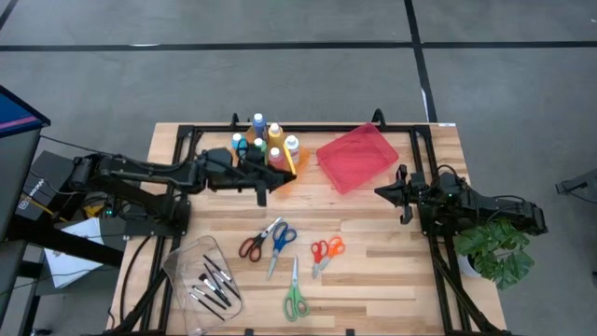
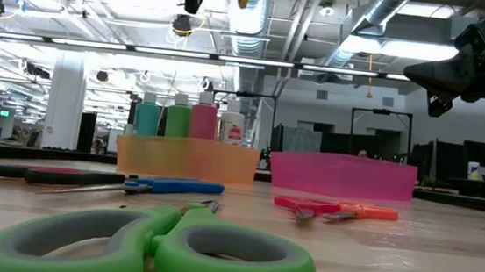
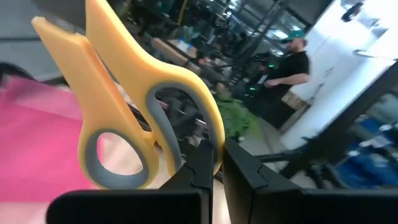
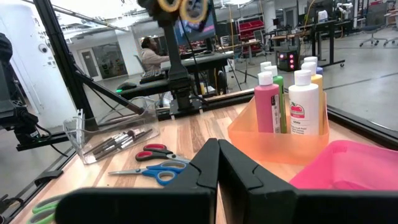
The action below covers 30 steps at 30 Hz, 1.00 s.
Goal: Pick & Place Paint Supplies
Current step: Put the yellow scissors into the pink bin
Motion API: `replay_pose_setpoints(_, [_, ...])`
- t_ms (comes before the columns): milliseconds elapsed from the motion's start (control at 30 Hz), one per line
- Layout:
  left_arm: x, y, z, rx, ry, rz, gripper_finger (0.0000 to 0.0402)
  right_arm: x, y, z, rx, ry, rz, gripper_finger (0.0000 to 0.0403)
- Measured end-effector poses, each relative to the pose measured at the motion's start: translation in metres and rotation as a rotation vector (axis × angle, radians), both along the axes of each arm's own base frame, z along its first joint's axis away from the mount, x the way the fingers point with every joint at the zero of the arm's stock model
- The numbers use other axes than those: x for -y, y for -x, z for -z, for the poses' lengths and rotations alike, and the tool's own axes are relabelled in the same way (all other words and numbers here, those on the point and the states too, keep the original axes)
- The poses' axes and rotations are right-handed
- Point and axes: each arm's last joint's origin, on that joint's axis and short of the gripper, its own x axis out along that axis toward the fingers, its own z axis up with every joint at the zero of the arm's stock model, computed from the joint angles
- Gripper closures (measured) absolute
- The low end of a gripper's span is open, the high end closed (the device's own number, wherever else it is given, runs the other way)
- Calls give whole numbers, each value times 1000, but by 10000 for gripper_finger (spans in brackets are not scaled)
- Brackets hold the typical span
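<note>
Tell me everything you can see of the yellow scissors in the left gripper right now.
The yellow scissors have glossy plastic-looking yellow handles with grey-lined finger loops. The left gripper holds them lifted off the table, fingers shut on one loop's rim, beside the orange tray of paint bottles. In the high view they show as a tilted yellow sliver. The blades are not clearly visible. Nothing else touches them.

Two dark arms here, both matte black from base to tip. The left arm (image 1: pixel 140 173) is a run of slim black links with chunky joints, and black cables trail off its base. The right arm (image 1: pixel 476 207) looks the same, blocky black housings and cables looping behind. Up close, the left gripper (image 3: pixel 214 177) has flat, angular black fingers; the right gripper (image 4: pixel 217 168) matches, plain and unmarked.
</note>
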Motion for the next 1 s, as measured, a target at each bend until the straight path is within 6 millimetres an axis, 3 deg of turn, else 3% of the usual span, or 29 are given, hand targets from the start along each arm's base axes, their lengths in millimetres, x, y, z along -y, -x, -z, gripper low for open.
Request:
replay_pose_setpoints(267, [-41,-16,-7,-61,-184,-84,396,0,0,0,0,0,0,403])
replay_pose_setpoints(567, [-87,-60,-9,-222,-292,-76,396,0,0,0,-1,0,0,403])
replay_pose_setpoints(1000, [-114,-121,11,-373,-388,-50,395,0,0,0,-1,0,1,403])
